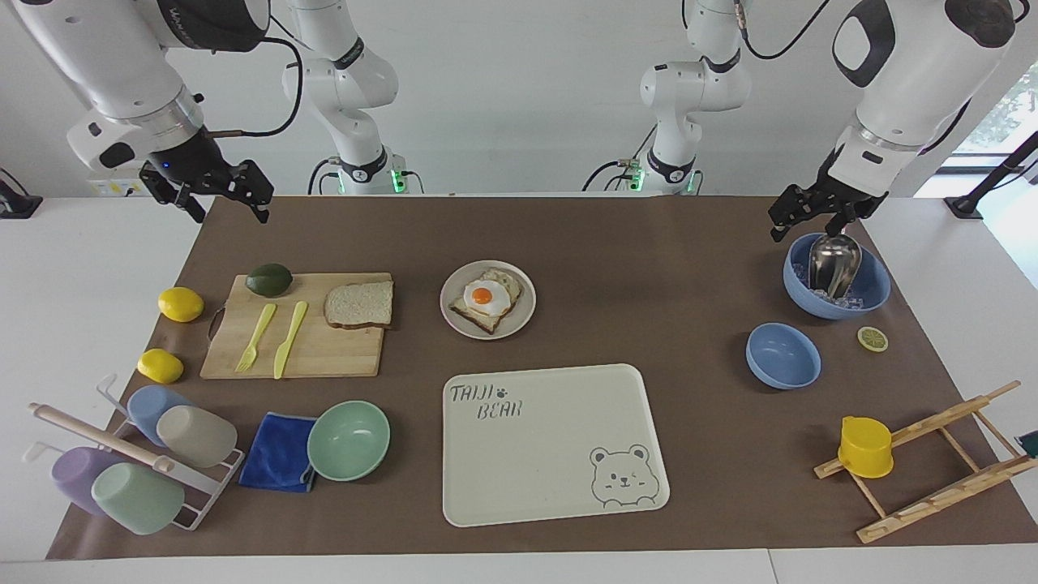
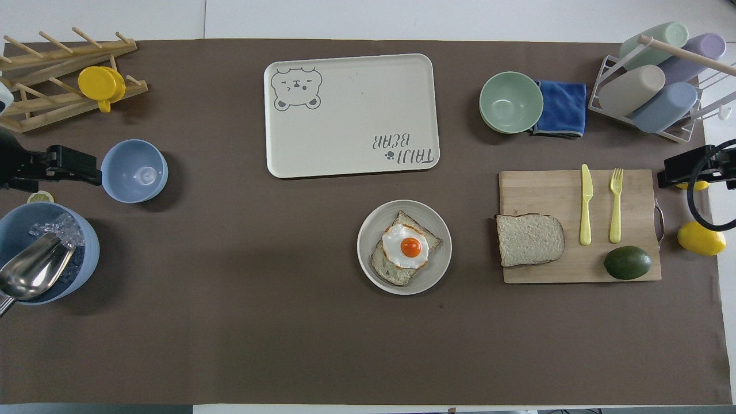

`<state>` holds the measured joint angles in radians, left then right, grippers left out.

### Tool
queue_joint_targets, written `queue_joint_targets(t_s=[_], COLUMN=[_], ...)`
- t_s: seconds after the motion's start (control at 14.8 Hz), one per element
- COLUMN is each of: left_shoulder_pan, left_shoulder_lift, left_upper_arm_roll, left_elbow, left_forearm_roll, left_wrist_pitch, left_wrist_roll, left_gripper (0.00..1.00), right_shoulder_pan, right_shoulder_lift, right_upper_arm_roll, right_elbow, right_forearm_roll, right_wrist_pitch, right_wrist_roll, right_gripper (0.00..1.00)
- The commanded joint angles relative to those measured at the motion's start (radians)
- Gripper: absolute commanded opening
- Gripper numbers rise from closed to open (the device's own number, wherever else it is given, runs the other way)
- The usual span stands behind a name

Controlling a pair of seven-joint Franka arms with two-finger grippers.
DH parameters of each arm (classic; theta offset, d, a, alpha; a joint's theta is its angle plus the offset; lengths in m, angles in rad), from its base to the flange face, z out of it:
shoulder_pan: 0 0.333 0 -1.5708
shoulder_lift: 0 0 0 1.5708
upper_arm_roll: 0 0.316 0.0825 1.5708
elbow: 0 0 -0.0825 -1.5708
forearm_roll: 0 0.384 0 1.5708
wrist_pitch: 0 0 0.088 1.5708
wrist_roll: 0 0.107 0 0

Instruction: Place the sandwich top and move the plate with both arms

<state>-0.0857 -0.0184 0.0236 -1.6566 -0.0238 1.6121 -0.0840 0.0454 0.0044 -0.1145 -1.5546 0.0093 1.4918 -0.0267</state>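
The sandwich top (image 1: 359, 304) is a slice of pale bread with a brown crust. It lies flat on a wooden cutting board (image 1: 324, 357), at the end of the board toward the plate, and shows in the overhead view (image 2: 529, 239). The round beige-grey plate (image 1: 523, 312) stands mid-table beside the board and holds an egg-topped toast (image 1: 486, 298); it also shows in the overhead view (image 2: 368, 253). My right gripper (image 1: 229, 212) hangs open and empty over the mat's edge beside the cutting board. My left gripper (image 1: 811, 229) hangs open and empty near the small blue bowl.
The board also holds an avocado (image 1: 269, 279), a yellow fork and a knife. The cream bear tray (image 1: 551, 454) lies farther from the robots than the plate. A mint bowl (image 1: 349, 440), blue cloth, cup rack, two lemons, two blue bowls (image 1: 782, 354) and a wooden rack also stand around.
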Motion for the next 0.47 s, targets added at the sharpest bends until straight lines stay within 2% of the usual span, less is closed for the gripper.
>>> queue_joint_targets(t_s=[0.0, 0.41], left_shoulder_pan=[-0.002, -0.002], left_shoulder_lift=[-0.012, -0.012], left_upper_arm_roll=[0.003, 0.003], left_elbow=[-0.006, -0.006], left_forearm_roll=[0.013, 0.013], left_wrist_pitch=[-0.011, -0.009], left_wrist_roll=[0.003, 0.003], left_gripper=[1.0, 1.0], right_shoulder_pan=[-0.01, -0.006], right_shoulder_lift=[0.008, -0.001], right_upper_arm_roll=[0.01, 0.012], right_elbow=[0.016, -0.004], right_forearm_roll=[-0.014, -0.003], right_wrist_pitch=[-0.005, -0.001], right_wrist_roll=[0.017, 0.025], right_gripper=[1.0, 1.0])
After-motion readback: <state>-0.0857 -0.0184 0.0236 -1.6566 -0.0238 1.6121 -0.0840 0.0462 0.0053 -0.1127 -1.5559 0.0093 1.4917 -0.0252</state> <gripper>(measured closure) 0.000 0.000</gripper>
